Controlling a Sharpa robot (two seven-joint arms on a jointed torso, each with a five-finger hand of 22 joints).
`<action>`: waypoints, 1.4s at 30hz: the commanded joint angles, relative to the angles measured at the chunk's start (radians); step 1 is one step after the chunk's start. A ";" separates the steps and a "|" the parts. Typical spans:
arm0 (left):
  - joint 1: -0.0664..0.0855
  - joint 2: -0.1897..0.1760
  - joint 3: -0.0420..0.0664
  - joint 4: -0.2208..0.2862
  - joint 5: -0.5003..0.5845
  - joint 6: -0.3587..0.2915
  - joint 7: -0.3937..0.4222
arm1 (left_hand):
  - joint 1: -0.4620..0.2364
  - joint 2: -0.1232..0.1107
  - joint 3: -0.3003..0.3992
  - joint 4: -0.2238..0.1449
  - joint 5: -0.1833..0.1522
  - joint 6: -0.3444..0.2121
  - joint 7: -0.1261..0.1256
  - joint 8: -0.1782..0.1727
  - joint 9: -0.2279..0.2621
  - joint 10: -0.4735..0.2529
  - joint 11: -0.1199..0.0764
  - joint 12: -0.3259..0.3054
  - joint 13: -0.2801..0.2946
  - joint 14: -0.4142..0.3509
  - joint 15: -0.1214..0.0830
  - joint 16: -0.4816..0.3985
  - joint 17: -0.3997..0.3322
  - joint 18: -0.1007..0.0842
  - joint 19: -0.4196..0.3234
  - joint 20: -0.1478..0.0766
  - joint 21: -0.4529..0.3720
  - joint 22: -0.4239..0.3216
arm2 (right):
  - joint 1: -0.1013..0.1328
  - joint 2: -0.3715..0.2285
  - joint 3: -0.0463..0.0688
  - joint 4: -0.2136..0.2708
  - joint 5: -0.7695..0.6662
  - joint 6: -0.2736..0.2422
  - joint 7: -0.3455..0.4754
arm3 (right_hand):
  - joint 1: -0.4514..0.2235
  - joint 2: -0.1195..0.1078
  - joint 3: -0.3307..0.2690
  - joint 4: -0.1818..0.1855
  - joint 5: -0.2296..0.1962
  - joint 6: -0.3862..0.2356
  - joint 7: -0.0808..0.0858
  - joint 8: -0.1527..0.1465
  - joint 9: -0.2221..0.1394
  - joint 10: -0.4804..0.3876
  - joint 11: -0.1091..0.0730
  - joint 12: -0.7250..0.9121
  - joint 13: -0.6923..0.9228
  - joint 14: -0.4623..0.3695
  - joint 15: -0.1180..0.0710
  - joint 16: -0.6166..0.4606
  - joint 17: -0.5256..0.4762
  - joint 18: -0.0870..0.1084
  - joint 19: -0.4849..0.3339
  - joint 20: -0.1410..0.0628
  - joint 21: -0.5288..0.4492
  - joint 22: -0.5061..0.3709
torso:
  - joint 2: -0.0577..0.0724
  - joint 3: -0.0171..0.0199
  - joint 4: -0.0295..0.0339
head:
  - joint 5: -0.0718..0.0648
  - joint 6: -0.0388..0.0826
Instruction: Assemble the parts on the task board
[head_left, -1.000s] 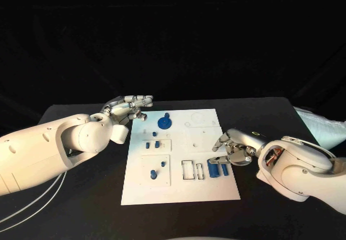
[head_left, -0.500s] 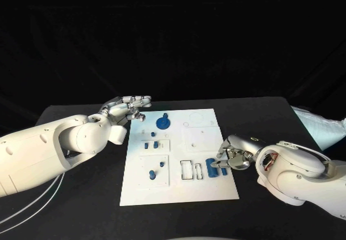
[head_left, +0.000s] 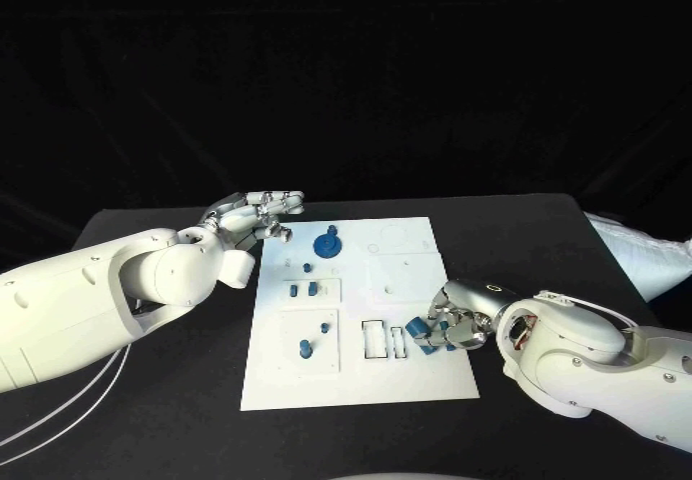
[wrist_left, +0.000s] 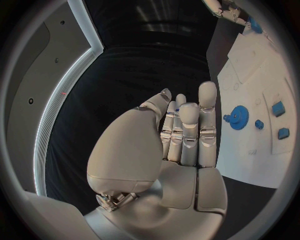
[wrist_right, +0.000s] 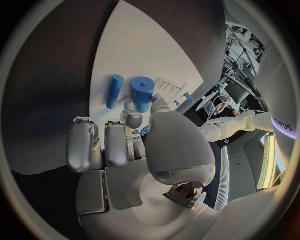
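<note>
Blue cylinder part (head_left: 415, 328) on the white task board (head_left: 361, 385) is pinched by the right robot hand (head_left: 450, 325), apparently a pick-up needing a lift; the left robot hand (head_left: 260, 216) hovers released.

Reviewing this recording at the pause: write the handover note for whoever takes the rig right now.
Left hand: holds nothing, fingers straight, at the task board's far left corner.
Right hand: fingers on the thick blue cylinder at the board's right edge; firm grip unclear. A thinner blue cylinder lies beside it.
Blue gear sits at the board's far end; small blue parts stand in the left panels.
Left: seat the cylinders; nearby slots look open.
</note>
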 joint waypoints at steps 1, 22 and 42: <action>0.000 0.001 0.001 0.002 0.001 0.016 0.002 | 0.008 0.001 -0.001 -0.004 -0.001 -0.004 0.006 0.005 -0.001 -0.008 -0.003 0.007 0.002 -0.009 0.000 -0.003 -0.001 0.009 -0.007 0.001 -0.006 -0.002 | -0.003 0.004 0.000 -0.006 -0.034 0.064 -0.020 | 0.001 0.015 -0.008 0.001 0.005 0.008 -0.003 0.005 0.002 -0.005 -0.002 -0.005 0.000 0.045 -0.006 0.005 0.001 -0.007 0.002 -0.005 0.004 0.001 | -0.001 -0.0011 -0.0003 | -0.002 -0.002; -0.002 0.001 0.000 -0.001 0.001 0.020 0.001 | 0.008 0.001 -0.001 -0.004 -0.001 -0.004 0.006 0.005 -0.001 -0.008 -0.003 0.007 0.002 -0.009 0.000 -0.003 -0.001 0.009 -0.007 0.001 -0.006 -0.002 | -0.031 0.039 0.000 -0.013 -0.064 -0.030 -0.010 | 0.101 0.095 0.004 -0.017 0.032 0.057 -0.021 0.025 0.027 0.013 -0.018 -0.010 0.025 0.051 -0.018 0.026 0.036 -0.013 0.016 -0.016 0.018 0.029 | -0.001 -0.0015 -0.0003 | -0.005 -0.001; -0.004 0.002 0.000 -0.001 0.001 0.020 -0.002 | 0.005 0.001 -0.003 -0.004 -0.002 -0.012 0.012 0.002 -0.003 -0.015 0.001 0.008 0.002 -0.009 0.001 -0.002 -0.001 0.009 -0.006 0.002 -0.007 -0.003 | -0.021 0.048 0.003 0.023 0.083 -0.092 0.047 | 0.051 0.143 -0.022 0.003 0.057 0.079 -0.029 0.015 0.043 0.044 -0.025 0.005 0.058 0.056 -0.025 0.047 0.067 -0.016 0.027 -0.023 0.029 0.048 | -0.002 -0.0035 0.0009 | -0.002 -0.001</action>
